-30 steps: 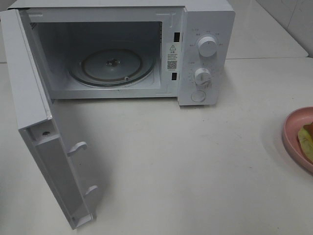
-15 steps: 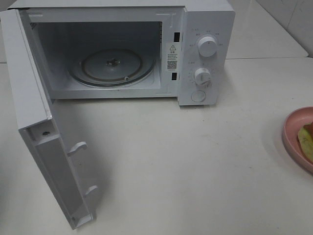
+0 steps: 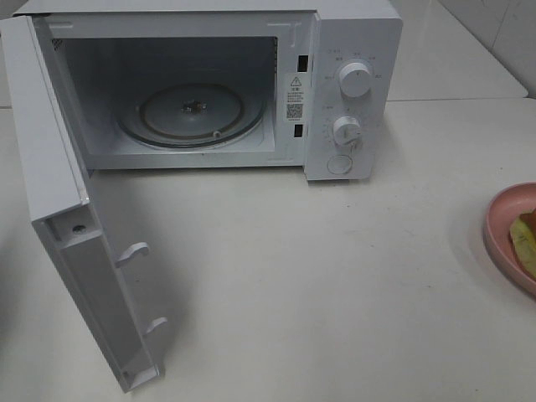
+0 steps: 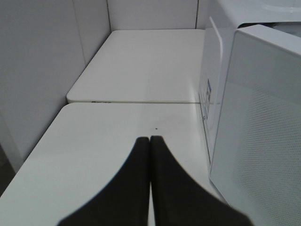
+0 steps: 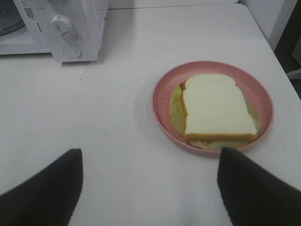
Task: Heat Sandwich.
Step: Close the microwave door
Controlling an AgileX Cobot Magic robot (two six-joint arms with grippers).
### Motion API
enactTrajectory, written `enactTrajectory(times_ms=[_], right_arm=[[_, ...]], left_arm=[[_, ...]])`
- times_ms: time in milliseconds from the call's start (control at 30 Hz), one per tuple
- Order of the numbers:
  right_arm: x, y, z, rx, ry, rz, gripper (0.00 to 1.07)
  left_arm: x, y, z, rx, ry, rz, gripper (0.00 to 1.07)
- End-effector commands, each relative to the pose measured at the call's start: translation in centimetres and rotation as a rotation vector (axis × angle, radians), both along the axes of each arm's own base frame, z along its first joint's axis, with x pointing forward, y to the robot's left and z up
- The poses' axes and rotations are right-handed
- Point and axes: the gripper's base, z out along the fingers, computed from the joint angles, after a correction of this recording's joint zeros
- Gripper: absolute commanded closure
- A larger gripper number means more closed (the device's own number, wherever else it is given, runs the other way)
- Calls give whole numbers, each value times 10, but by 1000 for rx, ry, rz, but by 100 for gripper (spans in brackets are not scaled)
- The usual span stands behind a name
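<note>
The right tool (image 5: 149,188) hovers over the bench (image 5: 94,117) with its fingers spread wide, facing the sandwich (image 5: 217,109), probably lined up to grasp it. The sandwich lies on a pink plate (image 5: 162,96) at the bench's right edge. The left tool (image 4: 150,155), pressed closed and empty, waits beside the microwave (image 3: 352,50), whose door (image 3: 75,251) stands open to receive the food.

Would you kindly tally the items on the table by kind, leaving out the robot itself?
Microwave: 1
Plate: 1
Sandwich: 1
Total: 3
</note>
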Motion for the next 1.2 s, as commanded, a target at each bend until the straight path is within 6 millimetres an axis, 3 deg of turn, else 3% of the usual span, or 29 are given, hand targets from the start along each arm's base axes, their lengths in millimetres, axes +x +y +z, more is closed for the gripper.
enactTrajectory(times_ms=[33,400,767,1200], right_arm=[[-3,0,0,-5,-32,0,31],[-3,0,0,-5,-32,0,31],[-3,0,0,-5,-32,0,31],[-3,0,0,-5,-32,0,31]], left_arm=[[8,-6,-4,8,-32,-78,107],[31,-14,-31,-30,-3,-183,107],[45,-29,-42,-52,-19,-353,107],[49,-72,-51,-23,-13,-448,107]])
